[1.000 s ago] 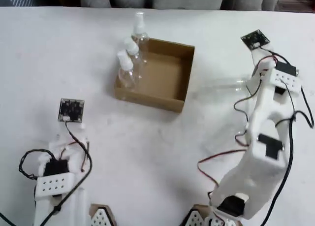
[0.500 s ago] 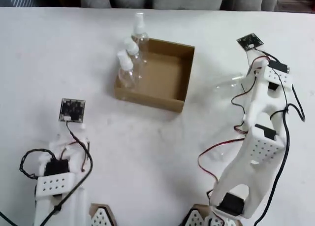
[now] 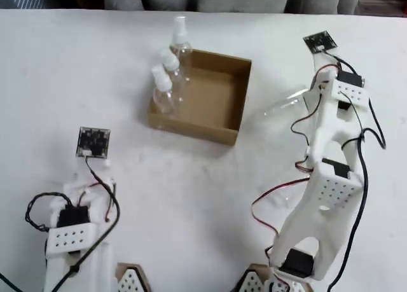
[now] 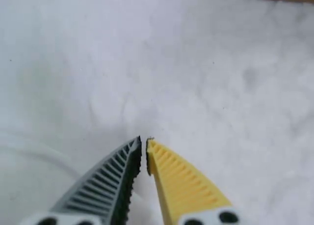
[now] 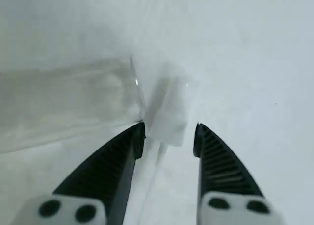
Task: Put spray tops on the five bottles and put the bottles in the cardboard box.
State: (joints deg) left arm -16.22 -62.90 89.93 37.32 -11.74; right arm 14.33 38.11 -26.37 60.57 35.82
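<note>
- While the left arm (image 3: pixel 70 231) sits well off the near-left corner of the cardboard box (image 3: pixel 197 130), the high view has the right arm (image 3: pixel 331 177) stretched out on the box's right side. Three topped bottles (image 3: pixel 170 66) stand along the box's left wall; inside or just outside it, can't tell. One clear bottle (image 3: pixel 286 104) lies on its side on the table (image 3: pixel 63 63), between the box and the right arm's wrist.
- Left wrist view: left gripper (image 4: pixel 144 142), fingers closed tip to tip on nothing, over bare table. A corner of the box sits farther off.
- Right wrist view: right gripper (image 5: pixel 167 132), fingers apart, straddling a white spray top (image 5: pixel 167 110) just off the end of the lying bottle. Neither finger touches the top, so nothing is clamped. The top is not seated on the neck.
- Risk, as judged: the bottle is round and lying free, so an off-centre close could roll it away or shove it toward the box. A pinch on the top alone would lift it without the bottle.
</note>
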